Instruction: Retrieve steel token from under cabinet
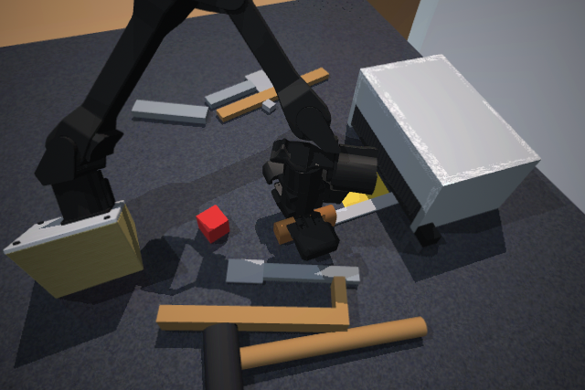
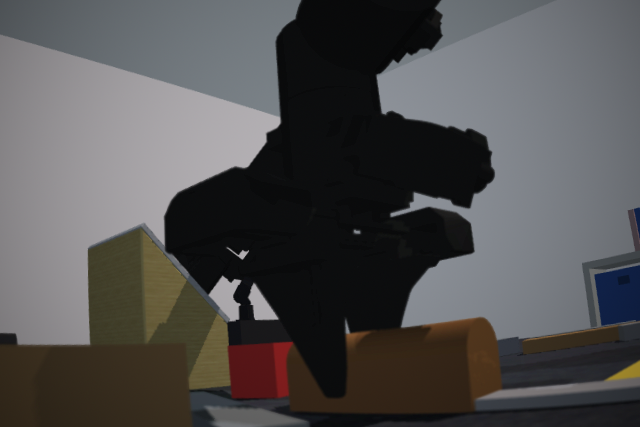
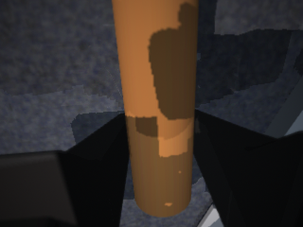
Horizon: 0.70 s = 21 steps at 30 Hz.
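My gripper point(image 1: 304, 226) point(image 2: 356, 355) point(image 3: 156, 119) is shut on the orange-brown round handle point(image 1: 281, 231) point(image 2: 418, 368) point(image 3: 153, 71) of a flat-bladed tool, low at the table. Its pale flat blade point(image 1: 355, 211) point(image 2: 558, 393) runs from the handle to the cabinet's front; whether its tip is under the cabinet I cannot tell. The white-grey cabinet point(image 1: 453, 116) stands at the right in the top view, with dark vent slots point(image 1: 401, 178) low in front. The yellow marked area point(image 1: 355, 198) point(image 2: 628, 371) lies before it, partly hidden by my arm and crossed by the blade's edge. The steel token is not visible.
A red cube point(image 1: 212, 223) point(image 2: 258, 370) sits near the gripper. A grey bar with a plate point(image 1: 244, 271), a wooden hooked stick point(image 1: 249, 317) and a black-headed mallet point(image 1: 220, 357) lie nearer the top camera. Grey bars point(image 1: 170, 110) and a wooden bar point(image 1: 243, 106) lie farther back.
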Each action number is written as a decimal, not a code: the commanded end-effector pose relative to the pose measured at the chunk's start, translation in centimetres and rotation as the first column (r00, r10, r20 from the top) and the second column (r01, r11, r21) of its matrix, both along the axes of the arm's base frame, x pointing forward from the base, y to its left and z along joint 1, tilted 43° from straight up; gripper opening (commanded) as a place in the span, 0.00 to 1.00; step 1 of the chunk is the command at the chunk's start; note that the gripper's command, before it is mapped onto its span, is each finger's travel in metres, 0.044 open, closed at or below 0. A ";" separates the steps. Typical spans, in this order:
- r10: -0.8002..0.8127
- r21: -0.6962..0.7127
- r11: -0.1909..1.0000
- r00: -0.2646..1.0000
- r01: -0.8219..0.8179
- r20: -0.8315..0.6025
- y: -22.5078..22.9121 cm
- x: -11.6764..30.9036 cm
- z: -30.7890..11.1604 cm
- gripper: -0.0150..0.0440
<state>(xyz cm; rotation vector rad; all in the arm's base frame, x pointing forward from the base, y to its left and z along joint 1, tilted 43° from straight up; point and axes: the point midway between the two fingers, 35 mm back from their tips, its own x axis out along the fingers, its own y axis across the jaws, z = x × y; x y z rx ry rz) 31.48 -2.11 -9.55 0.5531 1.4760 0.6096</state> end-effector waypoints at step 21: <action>-0.001 -0.001 1.000 1.000 0.001 0.003 0.0 2.8 0.1 0.25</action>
